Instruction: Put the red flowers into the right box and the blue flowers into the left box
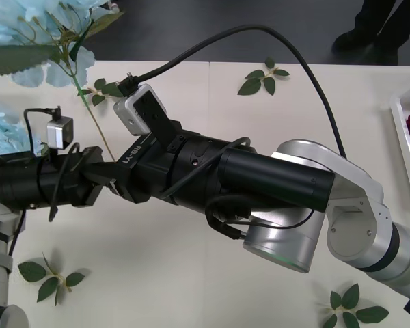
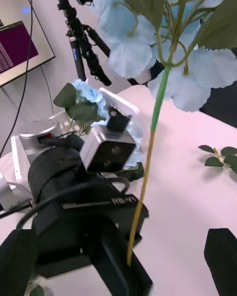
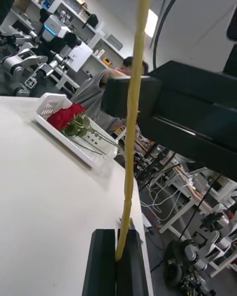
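Held flower: one of the blue flowers (image 1: 46,33) was up off the surface (image 1: 191,287), fluffy head high at the robot's left, thin stem (image 1: 94,126) running down to where the two arms met.
Left tool: the left tool (image 3: 117,237) was pressed together on the bare yellowish end of that stem, pinching it right at the tip.
Right tool: the right tool (image 2: 120,234) had reached across from the right, fingers spread, one on either side of the stem, not touching it.
Step in hand: looked like a handover or a regrip between the arms, going by the pose alone.
Left box: the left box (image 2: 121,102) sat just behind the left arm with blue heads already in it.
Right box: the right box (image 1: 400,130) was well apart at the far right, the red flowers (image 3: 65,116) lying inside.
Handling: light, top-heavy and floppy; the thin stem would likely bend and swing under the big head, and the petals would crush easily.
Where to grip: on the stem, closer to the head than the tip, so it would swing less; never on the petals.
Risk: a pinch at the very end could let the stem pivot or slip out.
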Tool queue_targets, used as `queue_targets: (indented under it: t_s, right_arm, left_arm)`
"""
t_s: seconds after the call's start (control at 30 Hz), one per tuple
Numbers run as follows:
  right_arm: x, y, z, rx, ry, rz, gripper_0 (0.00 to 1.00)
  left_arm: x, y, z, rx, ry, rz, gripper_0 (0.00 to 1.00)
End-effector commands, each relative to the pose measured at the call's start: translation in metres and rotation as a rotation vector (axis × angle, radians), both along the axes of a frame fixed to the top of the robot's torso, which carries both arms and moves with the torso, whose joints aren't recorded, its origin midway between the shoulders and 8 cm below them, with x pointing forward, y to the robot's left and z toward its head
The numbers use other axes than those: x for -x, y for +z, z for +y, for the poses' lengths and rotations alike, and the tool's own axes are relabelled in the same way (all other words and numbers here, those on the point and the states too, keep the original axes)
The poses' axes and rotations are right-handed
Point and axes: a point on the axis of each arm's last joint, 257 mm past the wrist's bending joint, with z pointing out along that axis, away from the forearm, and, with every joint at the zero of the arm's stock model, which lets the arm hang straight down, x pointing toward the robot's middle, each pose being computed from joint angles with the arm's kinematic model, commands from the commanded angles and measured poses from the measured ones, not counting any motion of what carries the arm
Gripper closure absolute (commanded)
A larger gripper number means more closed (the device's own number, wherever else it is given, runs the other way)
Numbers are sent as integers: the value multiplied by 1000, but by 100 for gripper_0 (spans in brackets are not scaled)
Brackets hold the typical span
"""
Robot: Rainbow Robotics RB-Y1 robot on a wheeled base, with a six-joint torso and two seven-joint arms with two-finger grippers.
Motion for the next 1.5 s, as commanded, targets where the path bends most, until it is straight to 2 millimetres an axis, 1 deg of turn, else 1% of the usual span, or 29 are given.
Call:
queue_targets:
  t_s: [0.03, 0.07, 0.13, 0.17, 0.2, 0.27, 0.3, 0.37, 0.43, 0.47, 0.53, 0.6, 0.63, 0.87, 0.9, 0.93, 1.1, 1.13, 1.23, 1.3, 1.33, 1.37, 1.43, 1.5]
  right_arm:
    - [3, 4, -1, -43, -5, 39, 0]
    - [4, 11, 0, -63, -5, 28, 0]
    - [5, 14, -2, -72, -5, 27, 0]
    - [5, 14, -2, -72, -5, 27, 0]
    - [5, 16, -3, -76, -4, 26, 0]
    - [3, 18, -8, -68, -12, 26, 0]
    - [2, 18, -11, -59, -17, 29, 0]
    - [0, 18, -23, -20, -35, 60, 0]
    - [1, 22, -36, 19, -49, 85, 0]
    - [2, 24, -39, 26, -50, 95, 0]
    - [7, 29, -50, 58, -43, 120, 0]
    - [10, 32, -58, 79, -35, 128, 0]
    - [12, 34, -66, 99, -30, 135, 0]
    - [8, 35, -105, 186, -2, 110, 0]
    - [8, 36, -114, 202, 11, 103, 0]
    - [9, 36, -119, 210, 17, 98, 0]
    - [10, 34, -148, 232, 83, 72, 0]
    - [11, 33, -150, 227, 98, 72, 0]
    - [12, 30, -166, 214, 159, 32, 0]
    - [9, 23, -178, 232, 166, 12, 0]
    - [9, 20, -180, 238, 169, 6, 0]
    - [6, 13, -188, 257, 171, -9, 0]
    - [5, 6, -195, 275, 177, -21, 0]
    - [2, -3, -207, 303, 188, -42, 0]
  left_arm:
    - [6, 5, 39, -62, 60, -70, 100]
    - [7, 6, 44, -66, 74, -76, 100]
    - [10, 10, 57, -71, 113, -88, 100]
    - [10, 10, 57, -71, 113, -88, 100]
    - [12, 13, 68, -79, 158, -99, 100]
    - [15, 17, 82, -99, 228, -121, 100]
    - [16, 18, 86, -109, 247, -127, 100]
    - [18, 20, 100, -148, 310, -147, 100]
    - [22, 24, 111, -183, 363, -168, 100]
    - [23, 25, 115, -192, 376, -173, 100]
    - [27, 27, 129, -202, 428, -98, 100]
    - [30, 28, 137, -207, 455, -53, 100]
    - [32, 28, 146, -209, 485, -10, 100]
    - [45, 20, 187, -229, 632, 191, 100]
    - [47, 20, 198, -217, 673, 235, 100]
    - [48, 19, 204, -215, 696, 259, 100]
    - [59, 19, 239, -173, 818, 390, 100]
    - [60, 19, 243, -167, 833, 406, 100]
    - [67, 18, 266, -124, 919, 493, 100]
    - [71, 15, 281, -94, 975, 546, 100]
    - [73, 13, 285, -90, 989, 562, 100]
    - [77, 8, 295, -94, 1025, 593, 100]
    - [80, 5, 302, -106, 1056, 612, 100]
    - [83, 0, 311, -140, 1102, 634, 100]
